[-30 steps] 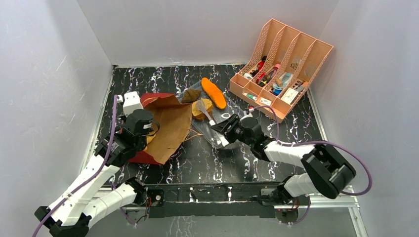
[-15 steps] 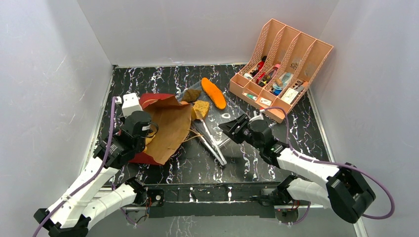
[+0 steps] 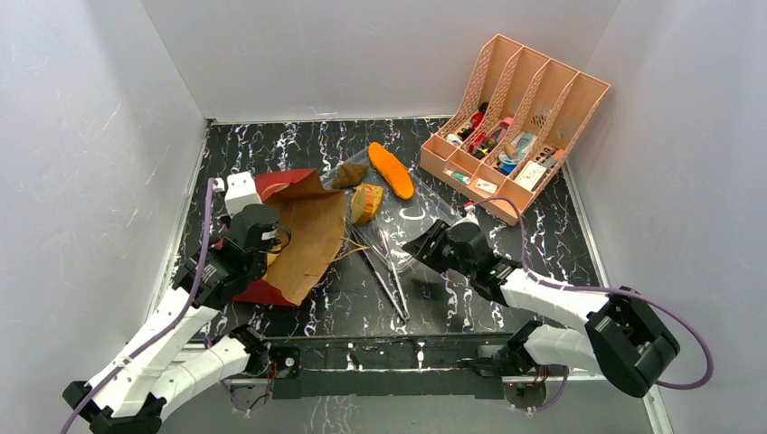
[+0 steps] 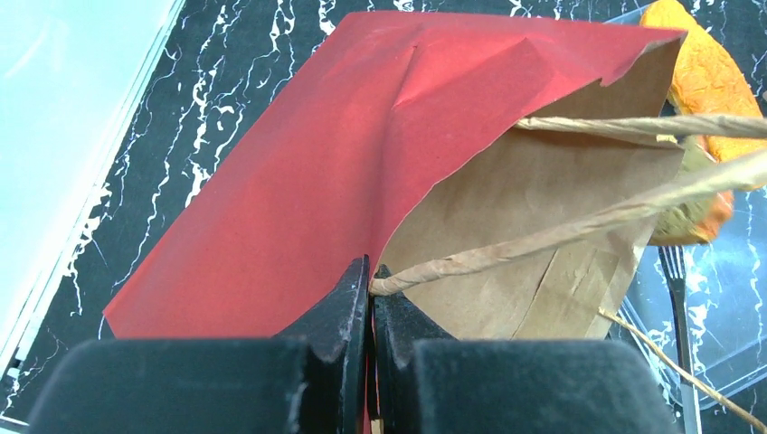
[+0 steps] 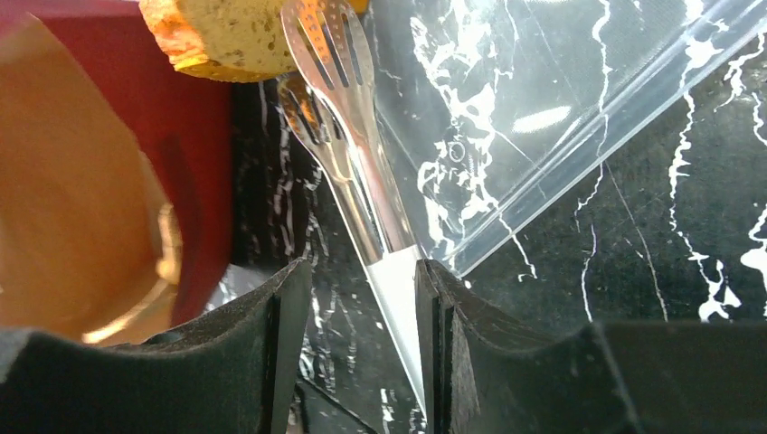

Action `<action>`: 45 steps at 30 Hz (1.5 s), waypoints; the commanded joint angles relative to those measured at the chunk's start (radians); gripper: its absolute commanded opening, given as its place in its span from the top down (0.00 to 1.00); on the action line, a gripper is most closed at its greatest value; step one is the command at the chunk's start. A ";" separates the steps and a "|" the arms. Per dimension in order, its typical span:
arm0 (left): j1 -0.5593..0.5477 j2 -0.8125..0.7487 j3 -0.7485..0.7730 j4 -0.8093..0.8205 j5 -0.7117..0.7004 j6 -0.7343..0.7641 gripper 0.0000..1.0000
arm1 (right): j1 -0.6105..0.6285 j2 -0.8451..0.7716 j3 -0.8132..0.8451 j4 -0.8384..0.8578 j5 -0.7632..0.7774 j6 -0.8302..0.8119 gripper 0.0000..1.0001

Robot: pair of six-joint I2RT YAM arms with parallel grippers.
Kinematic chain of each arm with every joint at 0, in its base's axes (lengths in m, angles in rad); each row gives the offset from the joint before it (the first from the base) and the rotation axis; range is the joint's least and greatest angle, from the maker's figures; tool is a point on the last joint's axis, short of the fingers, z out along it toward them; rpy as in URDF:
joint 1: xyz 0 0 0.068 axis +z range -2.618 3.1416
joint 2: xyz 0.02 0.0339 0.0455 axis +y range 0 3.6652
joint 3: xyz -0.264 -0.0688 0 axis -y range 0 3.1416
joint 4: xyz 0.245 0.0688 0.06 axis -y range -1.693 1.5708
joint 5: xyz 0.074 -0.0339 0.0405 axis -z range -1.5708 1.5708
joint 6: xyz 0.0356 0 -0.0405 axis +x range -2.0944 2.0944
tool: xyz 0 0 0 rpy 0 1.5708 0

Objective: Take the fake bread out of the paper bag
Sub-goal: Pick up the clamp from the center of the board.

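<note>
The left gripper (image 4: 371, 278) is clamped shut on a twisted handle (image 4: 561, 231) of the paper bag (image 4: 307, 172), which lies on its side just ahead of it. The right gripper (image 5: 357, 289) stands open, and metal tongs (image 5: 348, 154) run forward between its fingers, with a clear tray (image 5: 543, 99) to their right; at the tong tips sits a tan bread piece (image 5: 222, 36), outside the bag; farther off lie the orange loaf (image 3: 391, 170) and dark lump (image 3: 350, 174).
</note>
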 commanded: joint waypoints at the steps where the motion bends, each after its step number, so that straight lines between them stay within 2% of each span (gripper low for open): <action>1: -0.003 0.023 -0.002 0.011 0.010 0.016 1.00 | 0.049 0.034 0.094 -0.023 0.029 -0.134 0.56; 8: -0.003 0.062 0.007 0.037 0.021 0.021 1.00 | 0.132 0.031 0.126 -0.084 0.102 -0.189 0.56; 17: -0.003 0.059 -0.013 0.050 0.036 0.015 1.00 | 0.330 0.099 0.164 -0.175 0.310 -0.223 0.55; 29: -0.002 0.031 -0.019 0.044 0.047 0.018 1.00 | 0.423 0.242 0.187 -0.205 0.401 -0.202 0.59; 34: -0.002 0.013 -0.033 0.044 0.051 0.013 1.00 | 0.463 0.326 0.248 -0.264 0.470 -0.194 0.68; 41: -0.003 -0.004 -0.044 0.044 0.056 0.010 1.00 | 0.481 0.395 0.311 -0.331 0.520 -0.159 0.97; 45: -0.003 -0.013 -0.050 0.048 0.058 0.010 1.00 | 0.481 0.382 0.343 -0.359 0.532 -0.140 1.00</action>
